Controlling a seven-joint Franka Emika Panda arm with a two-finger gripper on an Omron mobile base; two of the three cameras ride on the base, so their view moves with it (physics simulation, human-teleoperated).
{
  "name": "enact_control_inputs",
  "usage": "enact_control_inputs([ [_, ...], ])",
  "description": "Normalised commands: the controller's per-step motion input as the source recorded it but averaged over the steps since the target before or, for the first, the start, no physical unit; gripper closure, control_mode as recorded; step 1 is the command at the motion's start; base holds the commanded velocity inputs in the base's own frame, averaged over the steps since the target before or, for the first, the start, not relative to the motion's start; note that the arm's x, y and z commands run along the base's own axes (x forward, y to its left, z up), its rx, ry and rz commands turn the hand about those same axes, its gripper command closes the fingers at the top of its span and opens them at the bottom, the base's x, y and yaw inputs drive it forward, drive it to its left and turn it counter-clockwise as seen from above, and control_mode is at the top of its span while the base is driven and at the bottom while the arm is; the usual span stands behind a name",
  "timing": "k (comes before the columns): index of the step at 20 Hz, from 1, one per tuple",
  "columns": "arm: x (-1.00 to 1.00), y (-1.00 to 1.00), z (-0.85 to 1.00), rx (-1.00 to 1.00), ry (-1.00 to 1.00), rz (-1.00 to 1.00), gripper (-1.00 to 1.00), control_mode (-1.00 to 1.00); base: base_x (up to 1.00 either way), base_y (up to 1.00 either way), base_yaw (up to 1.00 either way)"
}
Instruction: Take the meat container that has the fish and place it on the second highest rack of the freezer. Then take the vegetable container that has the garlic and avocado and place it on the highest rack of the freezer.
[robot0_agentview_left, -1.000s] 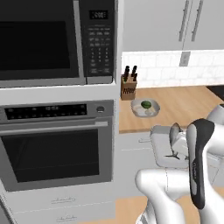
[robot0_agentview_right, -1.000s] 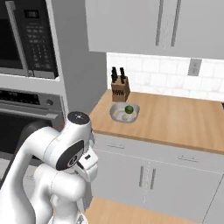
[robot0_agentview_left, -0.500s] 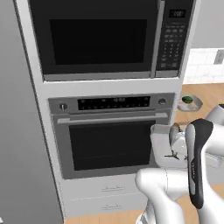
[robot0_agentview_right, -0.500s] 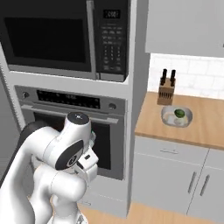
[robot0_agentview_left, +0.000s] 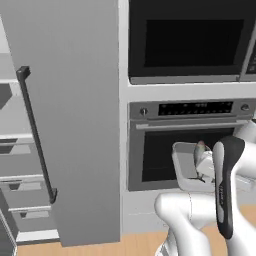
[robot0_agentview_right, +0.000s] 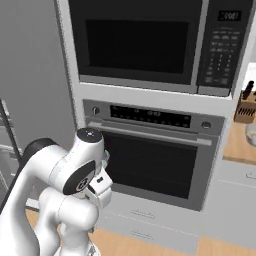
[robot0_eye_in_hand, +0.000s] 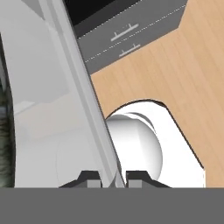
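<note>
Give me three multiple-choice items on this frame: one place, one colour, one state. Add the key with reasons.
1. Where is the meat container?
A) on a counter
B) in the hand, in front of the oven
C) on the floor
2. What colour is the bar handle on the freezer door?
A) white
B) dark
C) wood
3. The freezer door is:
A) open
B) shut
C) missing
Key: B, the hand is shut on its rim; B, it reads near black against the grey door; A, shelves and drawers show beside it.
</note>
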Motion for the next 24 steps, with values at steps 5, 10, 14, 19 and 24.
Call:
enact_control_inputs([
  [5, 0.0, 0.0, 0.0, 0.0, 0.0, 0.0, 1.0, 1.0, 0.0, 1.0, 0.01],
  [10, 0.0, 0.0, 0.0, 0.0, 0.0, 0.0, 1.0, 1.0, 0.0, 1.0, 0.03],
  [14, 0.0, 0.0, 0.0, 0.0, 0.0, 0.0, 1.0, 1.0, 0.11, 0.97, 0.03],
  [19, 0.0, 0.0, 0.0, 0.0, 0.0, 0.0, 1.0, 1.0, 0.0, 0.38, 0.19],
  [24, 0.0, 0.0, 0.0, 0.0, 0.0, 0.0, 1.0, 1.0, 0.32, 0.25, 0.1],
])
